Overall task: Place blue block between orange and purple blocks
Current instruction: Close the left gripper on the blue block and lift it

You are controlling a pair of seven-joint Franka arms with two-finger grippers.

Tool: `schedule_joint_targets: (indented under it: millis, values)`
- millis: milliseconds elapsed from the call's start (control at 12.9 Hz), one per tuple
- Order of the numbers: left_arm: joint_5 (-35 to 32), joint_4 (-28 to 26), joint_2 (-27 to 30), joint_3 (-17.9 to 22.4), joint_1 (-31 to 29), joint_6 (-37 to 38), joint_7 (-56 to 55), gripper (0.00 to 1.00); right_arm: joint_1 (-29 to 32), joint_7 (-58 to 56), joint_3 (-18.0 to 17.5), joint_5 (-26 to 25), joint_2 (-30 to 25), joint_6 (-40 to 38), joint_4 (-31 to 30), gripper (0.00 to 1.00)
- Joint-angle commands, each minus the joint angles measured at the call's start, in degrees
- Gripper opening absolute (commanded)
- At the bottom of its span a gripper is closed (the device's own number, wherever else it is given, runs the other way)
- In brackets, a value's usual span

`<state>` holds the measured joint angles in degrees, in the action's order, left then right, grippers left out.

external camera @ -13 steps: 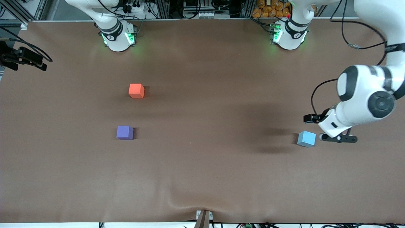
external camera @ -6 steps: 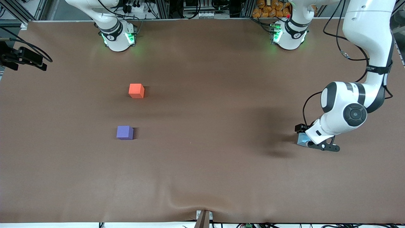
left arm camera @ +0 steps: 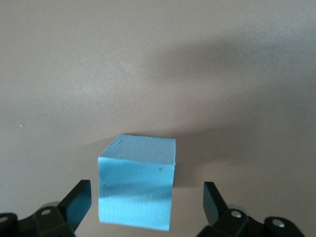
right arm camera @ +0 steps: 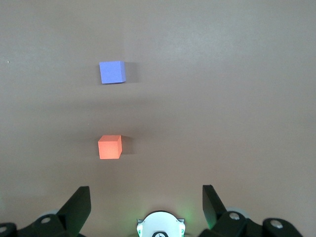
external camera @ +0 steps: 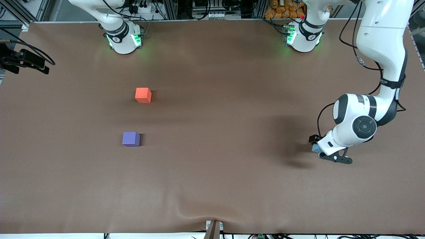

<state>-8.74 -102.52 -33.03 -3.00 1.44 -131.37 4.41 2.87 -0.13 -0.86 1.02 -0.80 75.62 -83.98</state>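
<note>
The blue block (left arm camera: 137,181) sits on the brown table near the left arm's end; in the front view only a sliver of it (external camera: 315,148) shows under the left hand. My left gripper (left arm camera: 143,203) is open, low over the table, one finger on each side of the block with gaps on both sides. The orange block (external camera: 143,95) and the purple block (external camera: 131,138) sit toward the right arm's end, purple nearer the front camera; both also show in the right wrist view, the orange block (right arm camera: 109,146) and the purple block (right arm camera: 112,72). My right gripper (right arm camera: 146,207) is open and empty, high above its base.
The brown cloth (external camera: 212,132) has a raised wrinkle at its front edge (external camera: 199,212). The right arm's base (external camera: 123,38) and the left arm's base (external camera: 302,36) stand at the back edge. My black right gripper (external camera: 23,61) sticks in at the right arm's end.
My left gripper has come down and moved over the blue block, from beside it to straddling it. The blocks have not moved. The right arm has not moved.
</note>
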Motion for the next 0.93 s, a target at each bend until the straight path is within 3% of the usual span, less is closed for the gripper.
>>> schedule_joint_targets:
  millis: [0, 155, 309, 387, 541, 851]
  values:
    - [-1.3, 2.2, -2.3, -0.1, -1.2, -0.1, 1.5, 1.00, 0.3, 0.9, 0.0, 1.1, -0.4, -0.2, -0.3, 1.00]
    - [-1.0, 2.6, -3.4, -0.1, -1.5, -0.5, 1.5, 1.00, 0.9, 0.9, 0.0, 1.2, -0.3, -0.2, -0.3, 1.00]
    - [-0.5, 3.6, -4.8, -0.1, -1.3, -0.6, 1.4, 0.37, 1.5, 0.9, 0.0, 2.1, -0.3, -0.2, -0.3, 1.00]
    - [-0.5, 3.5, -4.6, -0.1, -1.3, -0.6, 1.1, 0.12, 1.5, 0.9, 0.0, 2.1, -0.3, -0.3, -0.3, 1.00]
    - [-0.4, 3.6, -3.5, -0.1, -1.2, 0.1, 0.2, 0.00, 1.5, 0.9, 0.1, 2.2, -0.3, -0.5, -0.5, 1.00]
    - [-0.4, 3.6, 2.7, -0.3, -1.4, 6.3, -1.0, 0.00, 1.8, 0.9, 0.0, 2.2, -0.4, -0.3, -0.7, 1.00]
